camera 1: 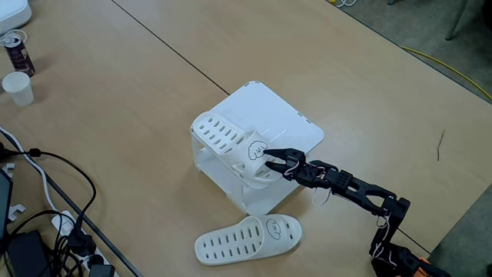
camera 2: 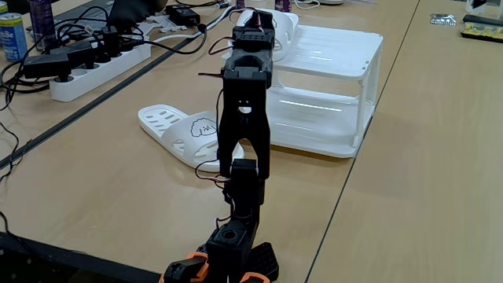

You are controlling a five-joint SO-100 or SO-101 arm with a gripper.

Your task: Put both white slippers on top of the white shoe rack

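One white slipper (camera 1: 229,143) lay on the top shelf of the white shoe rack (camera 1: 280,115), along the shelf's left edge as a fixed view showed it, its slotted heel toward the upper left and its toe end, with the small drawn face, at the near corner. The gripper (camera 1: 268,158) sat right at that toe end, so the slipper's long axis ran straight away from the fingers, up and to the left. The fingers were partly open at the toe end, though whether they gripped or merely touched it I could not tell for certain. The second slipper (camera 1: 247,238) lay flat on the table (camera 1: 115,92) just in front of the rack, well below the gripper. The arm (camera 1: 357,192) reached from the lower right, stretched out low and nearly straight toward the rack's corner.
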